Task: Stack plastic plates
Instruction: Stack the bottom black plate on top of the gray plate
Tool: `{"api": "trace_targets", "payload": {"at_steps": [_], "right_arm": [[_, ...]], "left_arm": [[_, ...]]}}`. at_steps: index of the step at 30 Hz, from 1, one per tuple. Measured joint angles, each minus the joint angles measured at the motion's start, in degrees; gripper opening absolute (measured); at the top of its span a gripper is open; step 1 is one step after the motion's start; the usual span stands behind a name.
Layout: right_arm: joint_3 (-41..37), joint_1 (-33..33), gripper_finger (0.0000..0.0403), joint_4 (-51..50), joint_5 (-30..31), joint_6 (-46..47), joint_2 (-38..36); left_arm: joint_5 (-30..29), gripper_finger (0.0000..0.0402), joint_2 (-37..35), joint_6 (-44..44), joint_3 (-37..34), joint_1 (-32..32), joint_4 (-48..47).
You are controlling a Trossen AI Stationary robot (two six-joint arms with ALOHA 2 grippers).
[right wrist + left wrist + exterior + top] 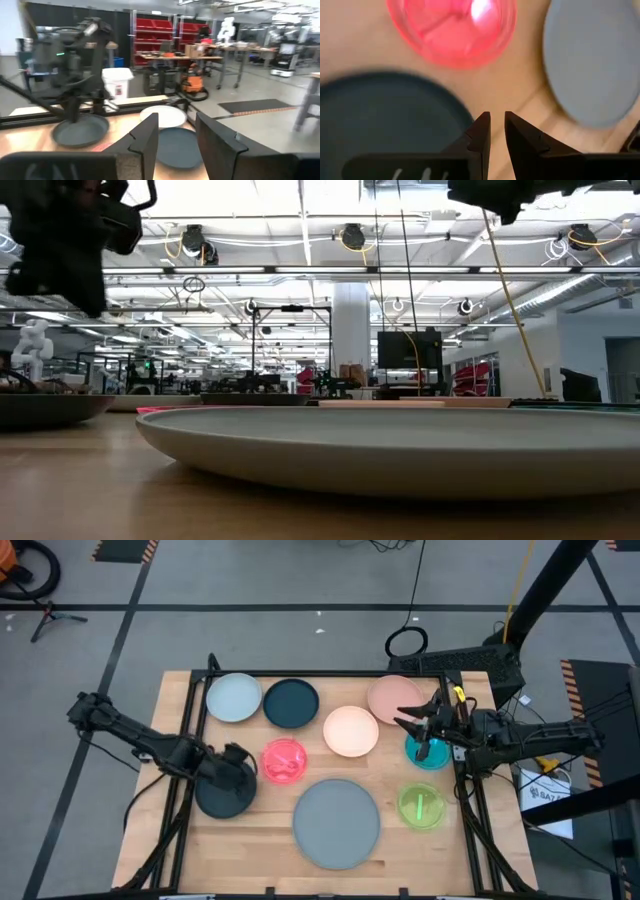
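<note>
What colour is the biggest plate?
Grey. The big plate shows best in the high view, at the table's front middle.

Looks like a big robotics lab: red parts bins, workbenches, white humanoid robot, taped concrete floor.

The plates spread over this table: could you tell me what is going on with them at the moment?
Nine round plastic plates lie separately on the wooden table; none is stacked yet. The left gripper hangs over the black plastic plate, beside the translucent magenta plate, fingers slightly apart and holding nothing. The right gripper is open and empty above the teal plate. The large grey plate sits at the front.
</note>
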Motion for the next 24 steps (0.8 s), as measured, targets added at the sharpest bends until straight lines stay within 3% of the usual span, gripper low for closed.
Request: {"api": "trace_targets", "payload": {"at_steps": [13,24], "right_arm": [[0.0,0.0,0.0125,-0.1,-0.1,0.1,0.6],[0.0,0.0,0.0125,-0.2,-0.2,0.2,1.2]], "left_arm": [[2.3,0.0062,12.5,-18.1,3.9,-9.0,-0.3],[3.4,0.0063,14.7,-18.4,3.9,-9.5,-1.6]]}}
